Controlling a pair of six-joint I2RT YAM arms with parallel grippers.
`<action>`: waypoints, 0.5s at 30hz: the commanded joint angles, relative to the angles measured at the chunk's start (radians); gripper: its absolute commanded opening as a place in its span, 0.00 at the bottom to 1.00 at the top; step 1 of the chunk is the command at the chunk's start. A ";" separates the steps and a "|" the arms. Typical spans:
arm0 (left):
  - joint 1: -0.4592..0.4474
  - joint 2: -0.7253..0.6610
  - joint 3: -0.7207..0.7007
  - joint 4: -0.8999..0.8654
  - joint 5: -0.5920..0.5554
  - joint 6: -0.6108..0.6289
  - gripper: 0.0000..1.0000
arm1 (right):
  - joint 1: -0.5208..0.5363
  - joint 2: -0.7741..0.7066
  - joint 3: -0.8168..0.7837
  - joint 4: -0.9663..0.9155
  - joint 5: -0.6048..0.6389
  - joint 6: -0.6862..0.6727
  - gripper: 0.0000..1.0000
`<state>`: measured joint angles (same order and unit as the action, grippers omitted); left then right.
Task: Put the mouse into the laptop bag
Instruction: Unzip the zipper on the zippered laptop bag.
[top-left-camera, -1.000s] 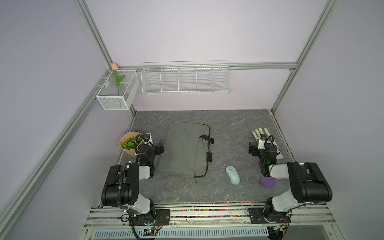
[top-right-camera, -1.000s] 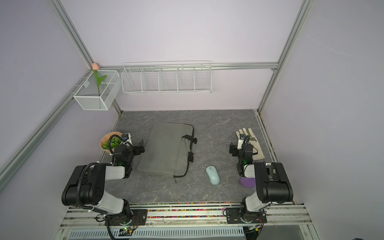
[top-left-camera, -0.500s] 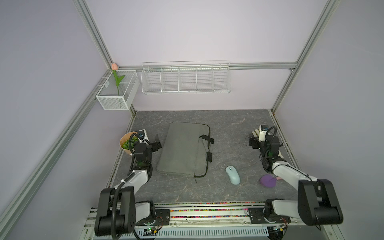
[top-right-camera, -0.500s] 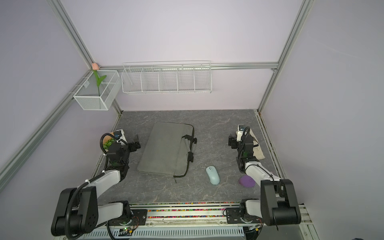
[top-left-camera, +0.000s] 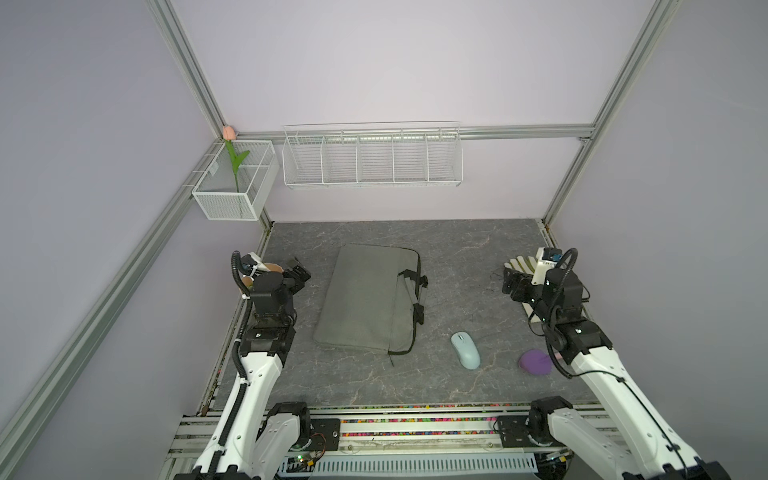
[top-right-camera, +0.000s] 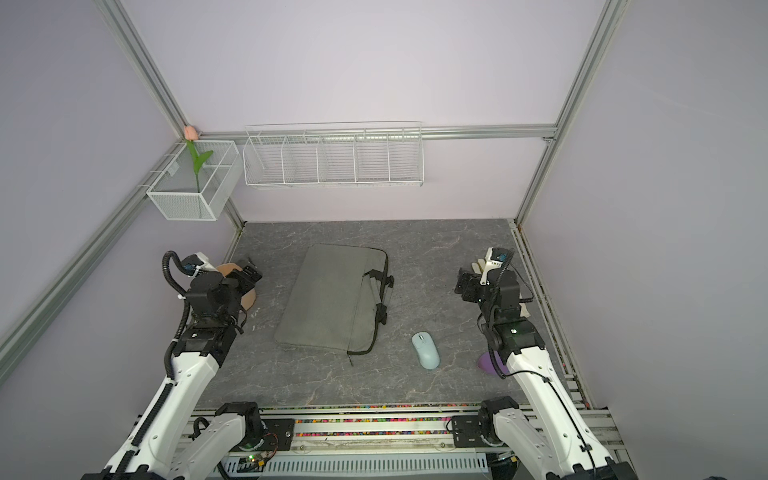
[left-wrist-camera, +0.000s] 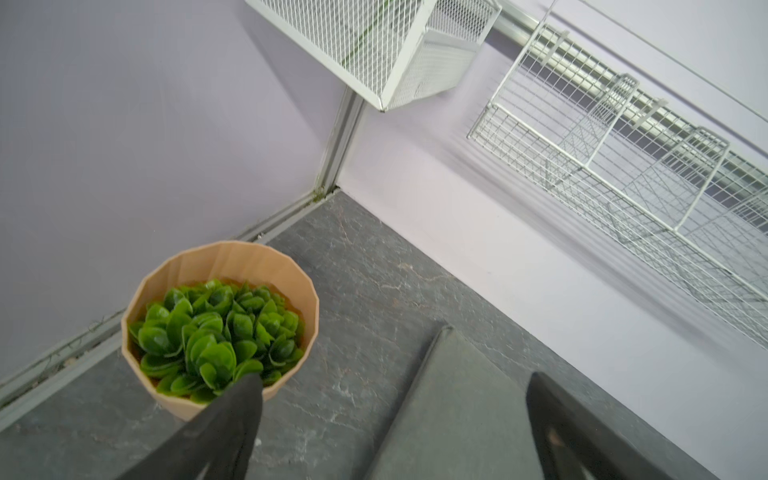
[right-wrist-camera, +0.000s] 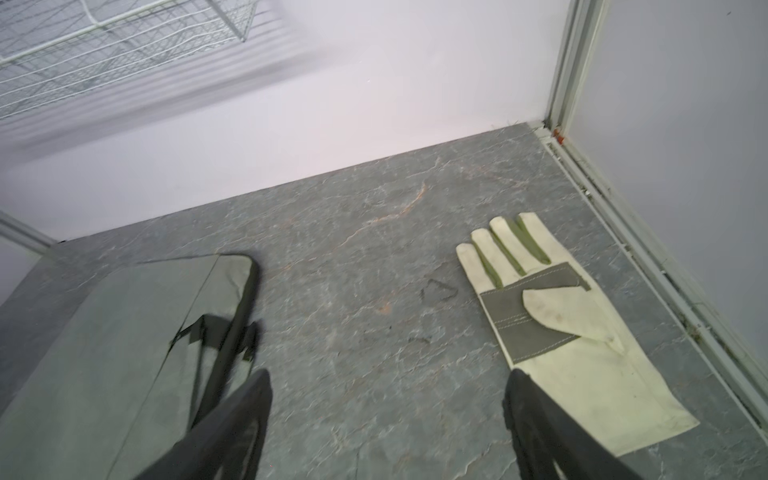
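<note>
The pale mint-blue mouse lies on the dark stone table, to the right of the laptop bag's near corner, touched by nothing. The grey laptop bag lies flat mid-table, its strap handles on the right side. My left gripper hangs open above the table left of the bag. My right gripper is open and empty, raised over bare table right of the bag and behind the mouse.
A tan pot of green leaves stands by the left wall under my left arm. A white-and-grey glove lies by the right wall. A flat purple piece sits beside the right arm. Wire baskets hang on the back wall.
Both arms have unfolded from a low tucked pose and lifted their grippers upward and toward the back wall. Both grippers stayed open. The mouse and the bag have not moved.
</note>
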<state>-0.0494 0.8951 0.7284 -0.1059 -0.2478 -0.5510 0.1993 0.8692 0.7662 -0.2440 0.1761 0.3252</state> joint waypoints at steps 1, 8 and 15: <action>-0.008 0.033 0.097 -0.243 0.114 -0.098 0.99 | 0.041 -0.037 0.039 -0.153 -0.137 0.041 0.88; -0.361 0.088 0.173 -0.503 -0.058 -0.109 0.96 | 0.221 0.007 0.002 -0.207 -0.191 0.061 0.63; -0.526 0.131 0.152 -0.557 -0.045 -0.172 0.84 | 0.400 0.172 0.019 -0.189 -0.203 0.065 0.33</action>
<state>-0.5575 1.0065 0.8787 -0.5701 -0.2668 -0.6704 0.5430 0.9943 0.7795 -0.4171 -0.0055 0.3851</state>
